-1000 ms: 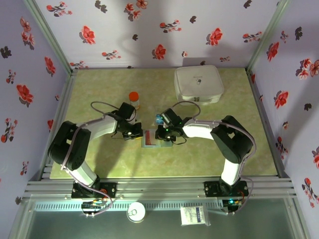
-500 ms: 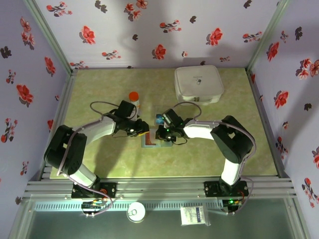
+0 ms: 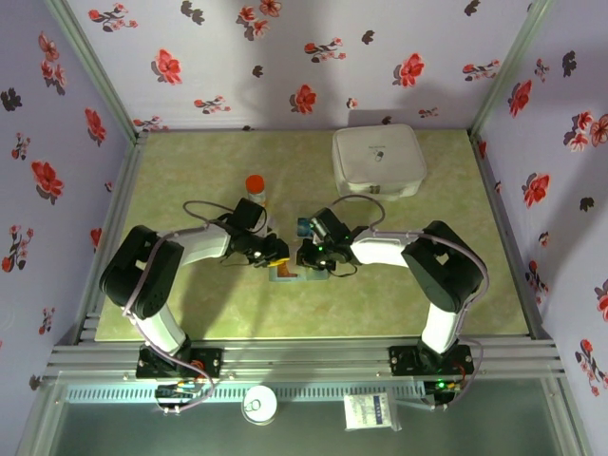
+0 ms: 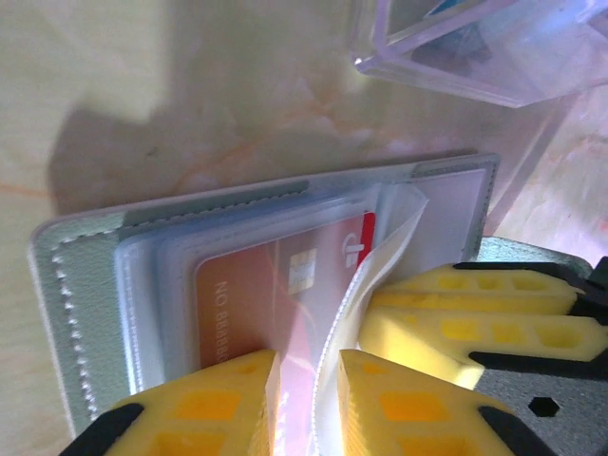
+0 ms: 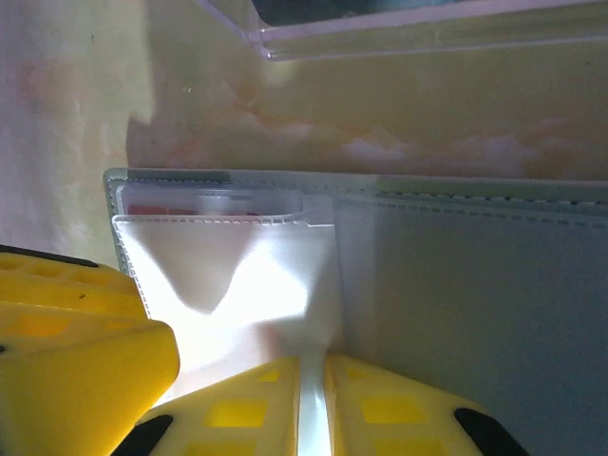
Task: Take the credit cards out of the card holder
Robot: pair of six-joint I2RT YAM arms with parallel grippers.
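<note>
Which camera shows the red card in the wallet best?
The left wrist view: the red card sits mid-frame inside a clear sleeve, chip and lettering visible. The right wrist view catches a red sliver under the sleeve's edge. From the top external view it is too small to make out.

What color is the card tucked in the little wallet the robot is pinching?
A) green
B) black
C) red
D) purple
C: in the left wrist view, the credit card in the clear sleeve of the card holder is red, and the left gripper is just closing its yellow fingers over it.
</note>
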